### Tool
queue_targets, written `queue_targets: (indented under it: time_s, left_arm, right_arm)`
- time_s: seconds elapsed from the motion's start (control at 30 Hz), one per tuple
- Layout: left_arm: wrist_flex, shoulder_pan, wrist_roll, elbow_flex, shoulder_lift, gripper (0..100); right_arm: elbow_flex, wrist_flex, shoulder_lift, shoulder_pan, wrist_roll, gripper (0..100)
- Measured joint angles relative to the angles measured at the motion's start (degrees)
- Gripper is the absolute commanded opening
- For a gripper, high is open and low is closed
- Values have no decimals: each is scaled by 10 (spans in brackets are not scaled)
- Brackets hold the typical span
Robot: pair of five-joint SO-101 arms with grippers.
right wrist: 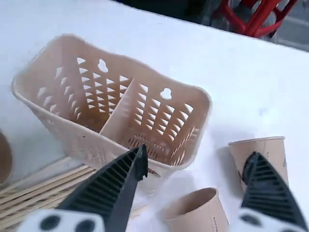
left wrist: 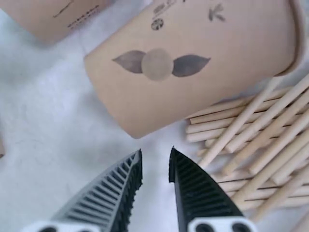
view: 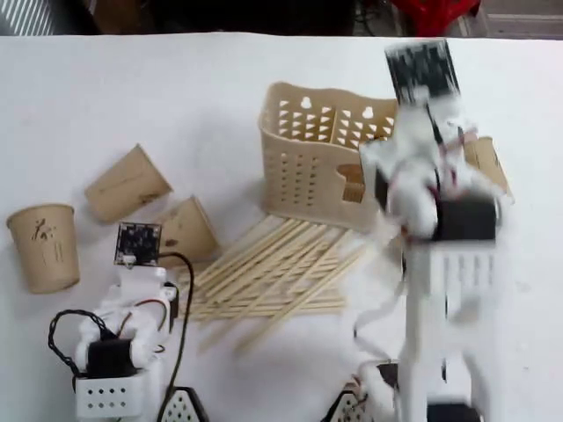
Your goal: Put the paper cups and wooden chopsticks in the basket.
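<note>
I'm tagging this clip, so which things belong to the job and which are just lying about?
Job: basket; wooden chopsticks; three paper cups near the chopsticks; two more cups beside the basket.
Lying about: red frame beyond the table.

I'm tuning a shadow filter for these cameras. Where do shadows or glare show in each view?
High view: even light over the white table, faint shadows around the chopsticks, no glare. Left wrist view: soft shadow beside the lying cup. Right wrist view: the right-hand cup throws a grey shadow toward the basket.
</note>
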Motion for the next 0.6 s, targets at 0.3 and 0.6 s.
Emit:
queue_targets:
  time_s: [0.3, 0.6]
  left_arm:
    - [0, 0, 0, 0, 0, 110]
    - [0, 0, 0, 0, 0, 110]
  right_arm:
    - [-185, 97, 270, 40, 0, 295]
    - [-197, 44, 347, 49, -2, 15]
